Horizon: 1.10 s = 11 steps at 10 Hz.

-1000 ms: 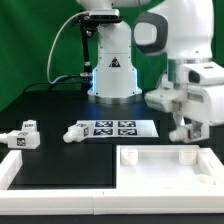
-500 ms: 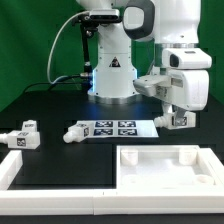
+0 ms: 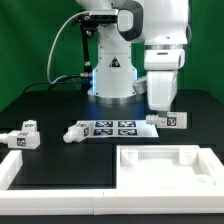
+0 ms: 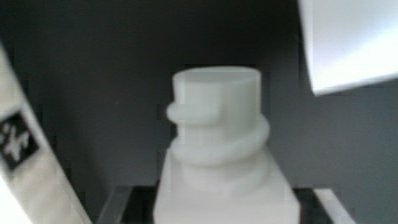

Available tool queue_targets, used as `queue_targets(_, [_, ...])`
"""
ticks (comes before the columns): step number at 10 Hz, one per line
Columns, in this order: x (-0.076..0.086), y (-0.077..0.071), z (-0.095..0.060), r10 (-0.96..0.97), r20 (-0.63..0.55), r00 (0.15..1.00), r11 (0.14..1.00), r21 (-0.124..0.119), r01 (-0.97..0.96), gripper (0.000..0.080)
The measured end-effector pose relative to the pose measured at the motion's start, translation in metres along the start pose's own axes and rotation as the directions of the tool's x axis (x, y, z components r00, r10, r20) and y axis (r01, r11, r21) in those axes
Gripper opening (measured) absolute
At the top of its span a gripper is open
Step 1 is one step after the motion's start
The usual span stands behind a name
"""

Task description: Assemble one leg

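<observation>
White plastic shows between the fingers of the gripper: the leg is clamped there, lying crosswise, with its square black-and-white tag sticking out toward the exterior view's right. The gripper hangs straight down from the arm, low over the black desk. It is just off the end of the marker board that lies toward the exterior view's right. Whether the leg touches the desk or sits a little above it cannot be told.

In the wrist view the held leg fills the middle. It has a blocky white body that narrows to a round stub end with a ridge winding around it, and the dark desk lies beyond. A white strip carrying part of a black tag runs along 1 border of that picture, and a plain white corner cuts in at another. What either belongs to is not clear.

On the desk, 1 loose leg lies touching or just beside the marker board's other end. A second loose leg lies well apart from it, further toward the exterior view's left. Both show their tags. Nearest the camera lies the large white rimmed panel, flat on the desk and apart from the gripper. Behind everything stands the robot base with a black warning triangle on it, in front of a green backdrop.
</observation>
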State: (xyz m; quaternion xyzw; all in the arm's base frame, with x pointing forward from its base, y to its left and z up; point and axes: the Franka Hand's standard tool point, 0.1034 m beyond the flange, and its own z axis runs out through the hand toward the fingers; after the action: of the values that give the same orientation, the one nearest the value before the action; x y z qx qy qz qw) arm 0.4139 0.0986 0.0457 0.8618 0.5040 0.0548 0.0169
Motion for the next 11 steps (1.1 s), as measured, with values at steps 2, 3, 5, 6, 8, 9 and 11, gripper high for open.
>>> queue_targets(2, [0.000,0.000,0.001,0.103,0.001,0.995,0.995,0.007,-0.103,0.0287])
queue_targets(3, [0.000,0.000,0.001,0.174,0.001,0.985,0.985,0.009,-0.174,0.0287])
queue_targets(5, [-0.001,0.001,0.002,0.306,-0.006,0.952,0.952,0.009,-0.306,0.0287])
queue_targets(6, [-0.006,-0.002,0.003,0.472,-0.038,0.881,0.882,0.006,-0.472,0.0287])
queue_targets(8, [-0.031,-0.004,0.010,0.737,-0.038,0.675,0.676,0.010,-0.737,0.0287])
queue_targets(9, [-0.036,0.001,0.011,0.795,-0.032,0.606,0.607,0.009,-0.795,0.0287])
queue_targets(11, [-0.034,-0.001,0.011,0.847,-0.031,0.531,0.531,0.013,-0.847,0.0287])
